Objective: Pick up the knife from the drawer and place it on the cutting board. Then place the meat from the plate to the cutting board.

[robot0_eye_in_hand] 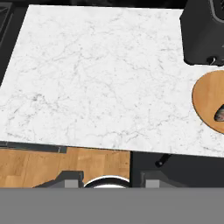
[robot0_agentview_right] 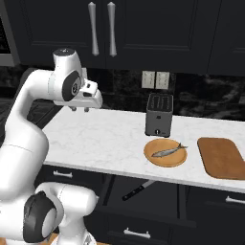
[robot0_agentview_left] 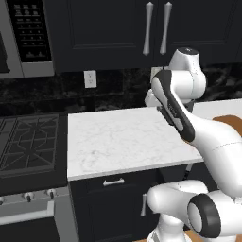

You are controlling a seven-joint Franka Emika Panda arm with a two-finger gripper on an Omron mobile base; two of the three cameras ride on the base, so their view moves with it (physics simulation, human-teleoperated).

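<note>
Knife point(robot0_agentview_right: 139, 190) in the open drawer point(robot0_agentview_right: 143, 191) faces the right base camera

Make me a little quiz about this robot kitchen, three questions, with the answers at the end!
1. True or false: the knife already lies on the cutting board.
2. What lies on the plate? A) an apple B) a fish-shaped piece of meat C) a spoon
3. Fill in: the black toaster stands just ______ the plate, nearer the wall.

Key:
1. False. The knife sits down in the open drawer below the counter, and the board is bare.
2. B.
3. behind.
</note>
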